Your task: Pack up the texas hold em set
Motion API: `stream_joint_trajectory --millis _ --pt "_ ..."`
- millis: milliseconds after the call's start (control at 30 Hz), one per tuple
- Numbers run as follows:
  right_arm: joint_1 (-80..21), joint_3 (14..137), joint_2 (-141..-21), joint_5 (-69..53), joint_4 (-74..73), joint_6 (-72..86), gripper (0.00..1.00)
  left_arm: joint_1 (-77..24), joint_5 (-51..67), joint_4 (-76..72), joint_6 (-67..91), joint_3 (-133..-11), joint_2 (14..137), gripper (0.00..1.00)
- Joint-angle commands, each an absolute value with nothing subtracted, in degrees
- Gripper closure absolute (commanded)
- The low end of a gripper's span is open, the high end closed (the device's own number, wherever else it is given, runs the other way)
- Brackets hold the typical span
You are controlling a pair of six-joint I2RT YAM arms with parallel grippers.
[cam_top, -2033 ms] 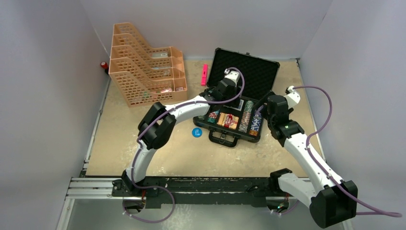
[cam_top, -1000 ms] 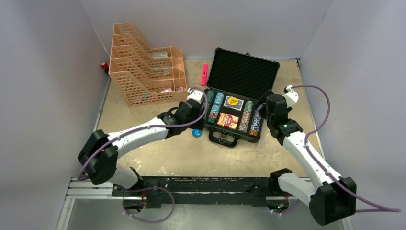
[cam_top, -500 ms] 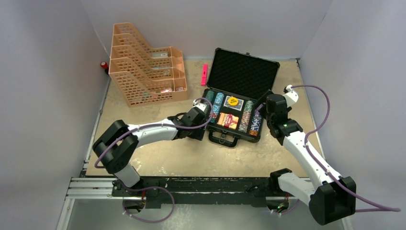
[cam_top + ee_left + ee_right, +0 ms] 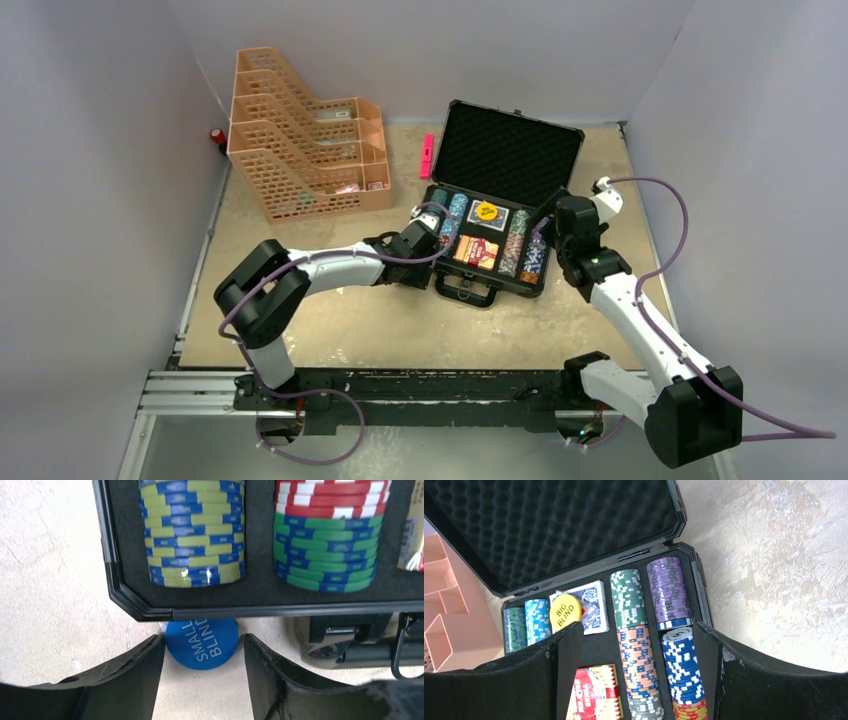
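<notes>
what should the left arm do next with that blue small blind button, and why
Probably close the left gripper on the blue small blind button. Its fingers flank the button, which lies on the table just outside the black case's front rim, and a sliver of gap shows on each side, so it looks ungripped. Lifting comes after.

The left gripper point(image 4: 202, 645) sits low at the case's point(image 4: 508, 150) front-left corner, jaws apart; the right gripper point(image 4: 636, 630), seemingly raised, gapes beside its right edge.

blue button point(image 4: 202, 645) partly under case point(image 4: 300, 609), red deck point(image 4: 594, 692) cropped
</notes>
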State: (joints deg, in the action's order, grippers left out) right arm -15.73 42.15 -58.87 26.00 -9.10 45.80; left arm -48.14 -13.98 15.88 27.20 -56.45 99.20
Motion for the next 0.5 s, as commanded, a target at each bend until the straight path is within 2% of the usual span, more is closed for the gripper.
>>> stream_joint_trajectory --millis 0,267,367,467 --pt "-15.64 43.23 -58.54 28.03 -7.65 45.50 0.18 -48.33 -17.58 15.88 26.96 -59.42 101.50 0.44" --pt "-15.64 43.85 -58.62 28.43 -7.68 45.17 0.18 -48.30 -20.35 21.19 27.14 -61.54 101.53 0.61" --pt "-15.64 43.89 -58.86 28.15 -7.50 45.33 0.18 -48.34 -21.22 25.09 25.94 -63.66 98.96 0.63" --pt "-15.64 44.05 -59.07 27.88 -7.25 45.35 0.18 -48.34 -17.00 26.90 23.58 -64.97 94.78 0.62"
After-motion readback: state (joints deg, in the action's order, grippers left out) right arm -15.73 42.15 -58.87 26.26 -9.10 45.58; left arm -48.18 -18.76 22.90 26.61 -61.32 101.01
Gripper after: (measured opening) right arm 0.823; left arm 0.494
